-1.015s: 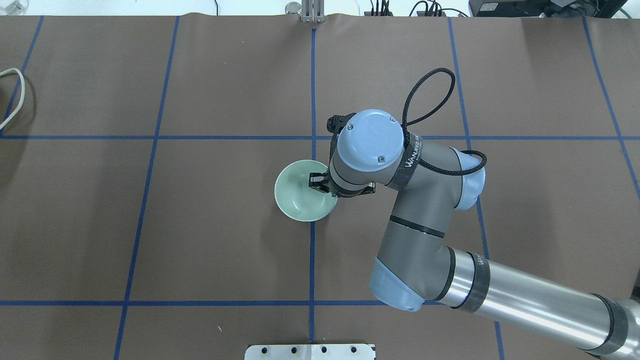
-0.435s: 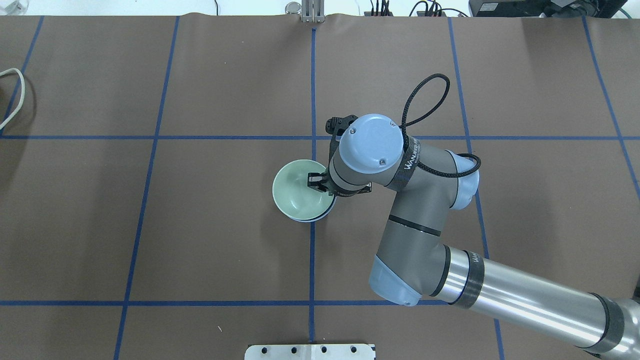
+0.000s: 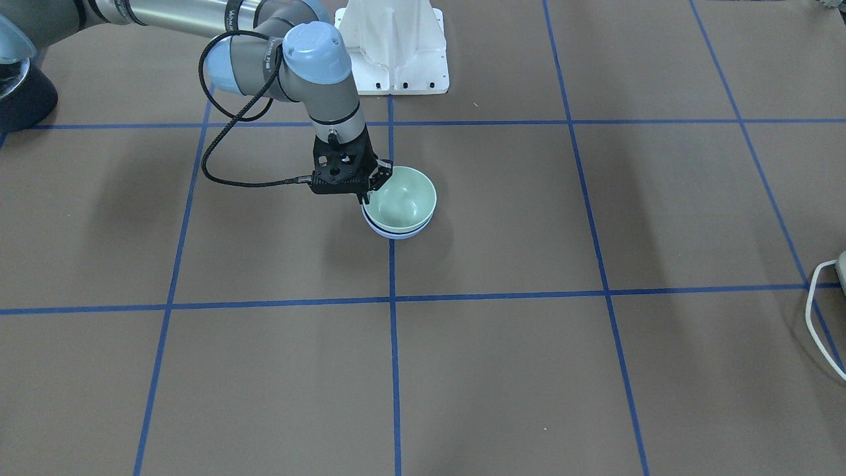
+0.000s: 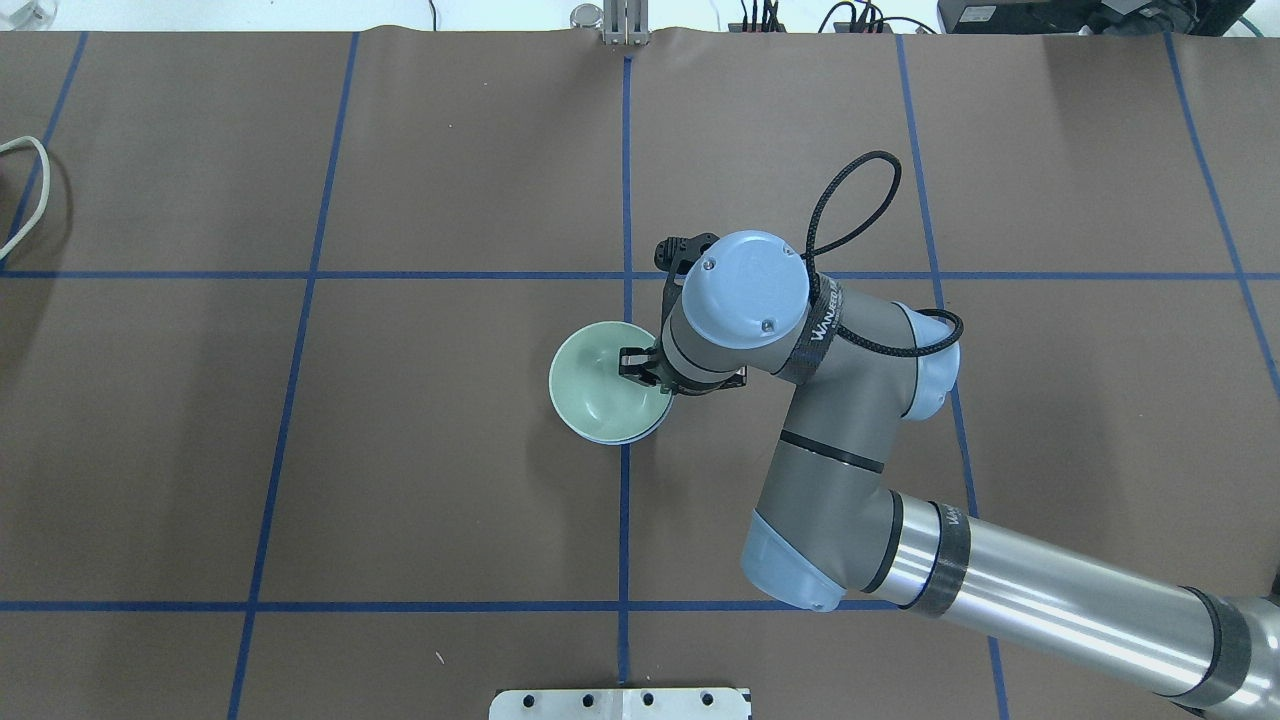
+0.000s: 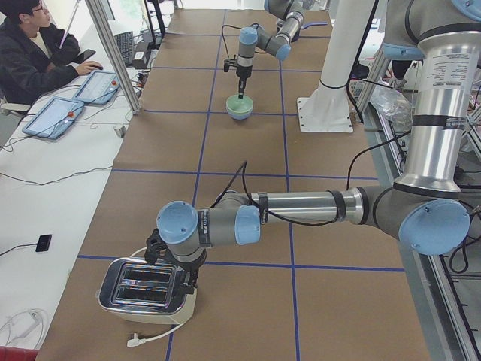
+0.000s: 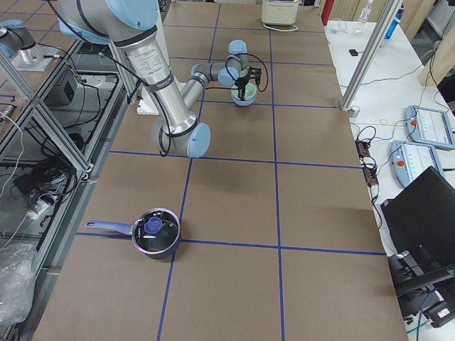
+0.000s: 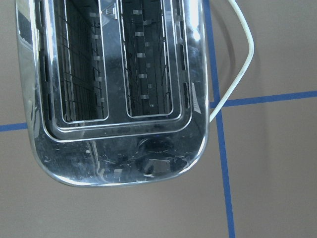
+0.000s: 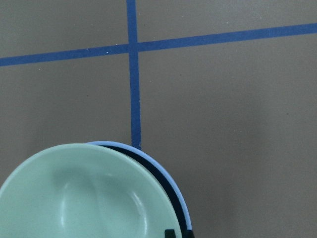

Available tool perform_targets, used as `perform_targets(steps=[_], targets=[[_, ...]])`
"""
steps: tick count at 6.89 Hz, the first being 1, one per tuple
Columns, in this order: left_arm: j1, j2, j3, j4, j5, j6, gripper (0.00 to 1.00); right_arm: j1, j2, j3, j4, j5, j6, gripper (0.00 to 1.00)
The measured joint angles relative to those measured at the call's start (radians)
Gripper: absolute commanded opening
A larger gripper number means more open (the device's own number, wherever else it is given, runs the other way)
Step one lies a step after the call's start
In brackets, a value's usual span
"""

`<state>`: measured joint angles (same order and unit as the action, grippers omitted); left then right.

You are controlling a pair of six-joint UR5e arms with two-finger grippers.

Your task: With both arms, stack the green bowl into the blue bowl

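- Brown paper covers the table (image 4: 400, 500), ruled into large squares with blue tape.
- Near its middle, on a tape line, the green bowl (image 4: 595, 395) sits inside the blue bowl (image 3: 398, 233). It lies a little off-centre, so a sliver of blue rim shows along one side.
- The right gripper (image 3: 369, 188) points straight down at the green bowl's rim, on the robot's right side of it. Its fingers are pinched narrow on that rim, one inside and one outside.
- The left gripper (image 5: 171, 263) hangs just over a chrome toaster (image 5: 146, 292) at the table's left end. I cannot tell whether that pincer is wide or narrow.
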<state>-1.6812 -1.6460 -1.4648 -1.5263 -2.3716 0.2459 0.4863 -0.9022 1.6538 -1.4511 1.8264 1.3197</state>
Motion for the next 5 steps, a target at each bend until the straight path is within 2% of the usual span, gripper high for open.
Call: perform_targets(steps=[4,5], targets=[[0.000,0.000,0.000,0.000,0.000,0.000,0.99,0.000,-0.006,0.000,-0.001,0.000,-0.001,0.00],[0.000,0.000,0.000,0.000,0.000,0.000,0.99,0.000,-0.005,0.000,-0.001,-0.001,0.000,0.50]])
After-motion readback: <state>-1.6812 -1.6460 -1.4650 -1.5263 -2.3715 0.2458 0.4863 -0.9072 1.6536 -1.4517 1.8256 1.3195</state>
